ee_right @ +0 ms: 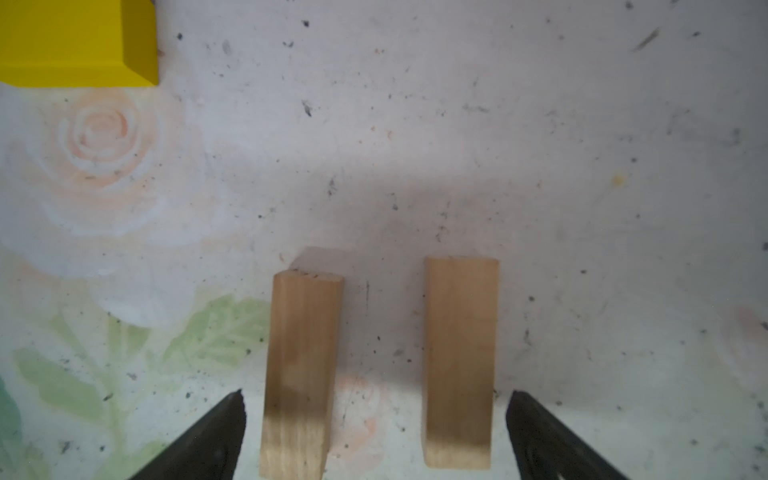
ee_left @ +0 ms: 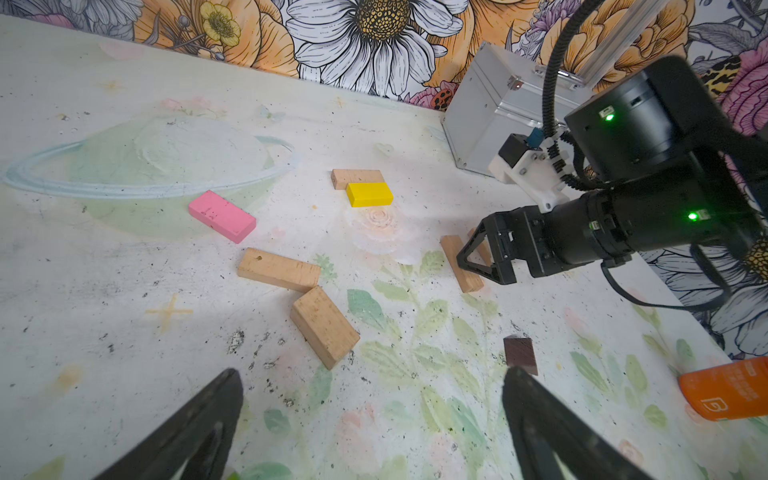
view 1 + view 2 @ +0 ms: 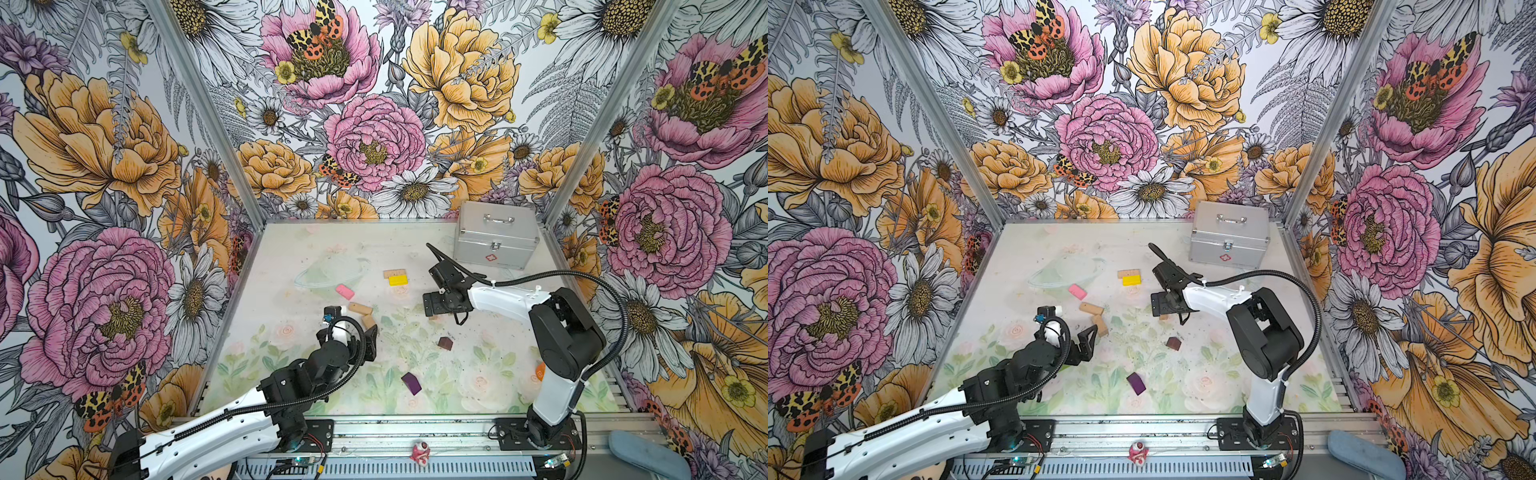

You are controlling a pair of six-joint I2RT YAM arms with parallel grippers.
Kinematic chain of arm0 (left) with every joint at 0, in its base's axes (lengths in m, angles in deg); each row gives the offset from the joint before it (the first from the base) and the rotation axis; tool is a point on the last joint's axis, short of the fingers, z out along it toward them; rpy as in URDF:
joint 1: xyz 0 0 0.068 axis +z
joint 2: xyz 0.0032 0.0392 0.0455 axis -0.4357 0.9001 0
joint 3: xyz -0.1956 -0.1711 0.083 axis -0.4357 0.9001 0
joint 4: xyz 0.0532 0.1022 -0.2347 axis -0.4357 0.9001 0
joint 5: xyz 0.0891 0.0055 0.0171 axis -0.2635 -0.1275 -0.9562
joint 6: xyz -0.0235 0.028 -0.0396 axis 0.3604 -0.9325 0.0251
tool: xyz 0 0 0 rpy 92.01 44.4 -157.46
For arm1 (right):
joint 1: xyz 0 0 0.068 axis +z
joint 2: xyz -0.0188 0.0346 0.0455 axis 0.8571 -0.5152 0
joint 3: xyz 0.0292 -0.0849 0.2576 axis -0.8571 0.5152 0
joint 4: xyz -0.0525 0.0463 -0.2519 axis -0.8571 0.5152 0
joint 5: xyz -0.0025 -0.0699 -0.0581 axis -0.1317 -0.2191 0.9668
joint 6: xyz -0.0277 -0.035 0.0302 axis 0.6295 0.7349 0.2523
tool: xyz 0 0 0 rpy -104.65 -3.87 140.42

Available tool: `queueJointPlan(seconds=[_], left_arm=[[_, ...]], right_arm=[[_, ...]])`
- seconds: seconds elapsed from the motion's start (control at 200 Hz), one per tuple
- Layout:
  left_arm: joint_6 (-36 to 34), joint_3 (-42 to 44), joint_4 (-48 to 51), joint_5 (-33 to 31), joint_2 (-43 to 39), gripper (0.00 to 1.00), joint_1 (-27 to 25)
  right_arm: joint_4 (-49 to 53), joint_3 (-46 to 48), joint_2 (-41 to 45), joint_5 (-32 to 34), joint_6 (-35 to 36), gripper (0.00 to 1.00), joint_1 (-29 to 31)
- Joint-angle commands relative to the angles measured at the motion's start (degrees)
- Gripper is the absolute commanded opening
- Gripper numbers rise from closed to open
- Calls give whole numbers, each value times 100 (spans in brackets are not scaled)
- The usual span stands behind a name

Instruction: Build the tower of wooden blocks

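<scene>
Two tan blocks (image 1: 301, 374) (image 1: 459, 361) stand on edge side by side with a gap between them. My right gripper (image 1: 374, 399) is open, a finger outside each block and touching neither; in a top view the right gripper (image 3: 434, 309) hides them. My left gripper (image 2: 372, 382) is open and empty over bare table, just short of two touching tan blocks (image 2: 278, 269) (image 2: 324, 326). A pink block (image 3: 345, 291), a yellow block (image 3: 397, 280) against a tan one (image 3: 394, 273), a dark-brown block (image 3: 445, 342) and a purple block (image 3: 411, 383) lie flat and apart.
A silver metal case (image 3: 494, 235) stands at the back right, close behind the right arm. An orange bottle (image 2: 727, 392) lies near the right arm's base. Flowered walls close the table on three sides.
</scene>
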State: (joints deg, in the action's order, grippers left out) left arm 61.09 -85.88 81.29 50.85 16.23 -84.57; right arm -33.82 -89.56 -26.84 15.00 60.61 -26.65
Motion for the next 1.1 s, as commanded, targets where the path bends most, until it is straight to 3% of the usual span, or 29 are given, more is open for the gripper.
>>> queueJointPlan(seconds=[0.0, 0.435, 0.58, 0.75, 1.096], left_arm=[[-121, -235, -166, 34, 44, 99, 26], [-205, -271, -309, 40, 292, 99, 36], [-202, -237, -329, 40, 276, 99, 38], [-197, -217, -329, 31, 257, 99, 43], [-206, -156, -363, 14, 208, 99, 47]], right_arm=[[-237, -10, -124, -209, -91, 100, 38], [-161, -108, -431, 52, -135, 99, 38], [-95, -184, -500, 170, -86, 89, 40], [-20, -299, -618, 270, -23, 68, 36], [-6, -243, -597, 283, -73, 52, 38]])
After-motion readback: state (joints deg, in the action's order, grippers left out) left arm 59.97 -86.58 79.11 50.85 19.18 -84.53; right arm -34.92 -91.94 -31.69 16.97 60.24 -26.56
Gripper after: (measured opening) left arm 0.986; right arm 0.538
